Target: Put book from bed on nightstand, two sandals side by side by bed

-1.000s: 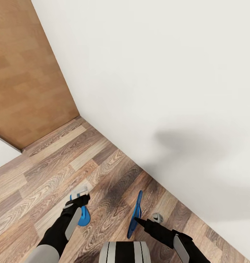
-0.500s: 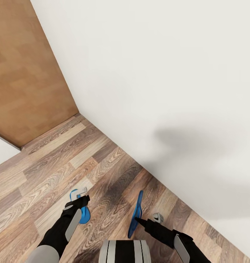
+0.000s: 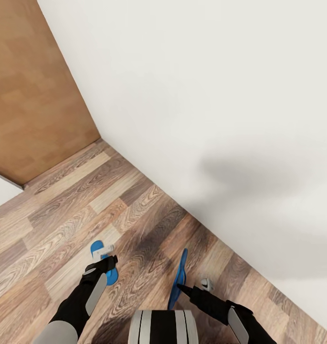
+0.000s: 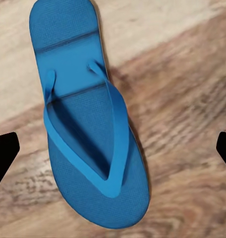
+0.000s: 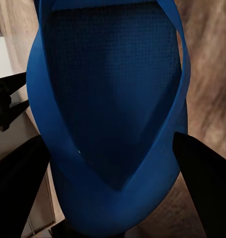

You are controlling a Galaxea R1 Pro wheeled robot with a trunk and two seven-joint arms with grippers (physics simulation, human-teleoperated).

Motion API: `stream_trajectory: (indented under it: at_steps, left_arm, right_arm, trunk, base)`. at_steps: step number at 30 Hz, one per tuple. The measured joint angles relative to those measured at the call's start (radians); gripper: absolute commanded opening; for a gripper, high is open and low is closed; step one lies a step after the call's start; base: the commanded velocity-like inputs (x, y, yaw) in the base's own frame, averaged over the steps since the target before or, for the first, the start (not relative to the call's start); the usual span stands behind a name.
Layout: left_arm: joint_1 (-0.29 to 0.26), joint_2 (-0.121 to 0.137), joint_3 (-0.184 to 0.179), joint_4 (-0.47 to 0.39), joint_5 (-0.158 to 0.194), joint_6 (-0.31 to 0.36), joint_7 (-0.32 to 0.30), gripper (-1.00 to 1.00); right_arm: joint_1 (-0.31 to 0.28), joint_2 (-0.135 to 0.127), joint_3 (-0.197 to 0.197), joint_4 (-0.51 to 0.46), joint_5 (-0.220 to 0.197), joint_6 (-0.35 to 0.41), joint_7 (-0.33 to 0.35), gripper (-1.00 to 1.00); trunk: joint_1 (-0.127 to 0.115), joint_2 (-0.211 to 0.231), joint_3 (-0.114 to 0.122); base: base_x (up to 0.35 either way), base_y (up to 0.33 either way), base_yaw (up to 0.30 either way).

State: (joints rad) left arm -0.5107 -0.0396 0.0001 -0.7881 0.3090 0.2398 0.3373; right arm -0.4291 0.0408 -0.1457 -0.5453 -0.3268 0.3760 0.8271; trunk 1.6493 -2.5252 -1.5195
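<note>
One flat bright blue flip-flop (image 4: 88, 119) lies on the wood plank floor (image 3: 63, 215) beneath the released left jaws, heel away, while the right jaws grip the other blue flip-flop (image 3: 177, 279) on edge.

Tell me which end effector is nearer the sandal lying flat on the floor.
Left. The left end effector hovers directly over the flat sandal, fingers spread either side without touching. The right end effector is off to the side, gripping the other sandal, held on edge.

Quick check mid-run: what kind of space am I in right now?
Probably a corner indoors in a home: wood plank floor, plain white wall, a tan wooden panel, and two blue sandals by the grippers.
</note>
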Motion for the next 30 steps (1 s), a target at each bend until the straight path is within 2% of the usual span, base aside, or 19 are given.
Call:
stream_trajectory:
  at_steps: [17,30]
  left_arm:
    - [0.000,0.000,0.000,0.000,0.000,0.000,0.000,1.00]
    - [0.000,0.000,0.000,0.000,0.000,0.000,0.000,1.00]
  right_arm:
    - [0.000,0.001,-0.001,0.000,0.000,0.000,0.000,-1.00]
    - [0.000,0.004,0.000,0.002,-0.001,0.000,0.000,-1.00]
  trunk:
    - [0.008,-0.004,-0.066]
    - [0.008,-0.004,-0.066]
  base:
    - [0.000,0.000,0.000]
    - [0.000,0.000,0.000]
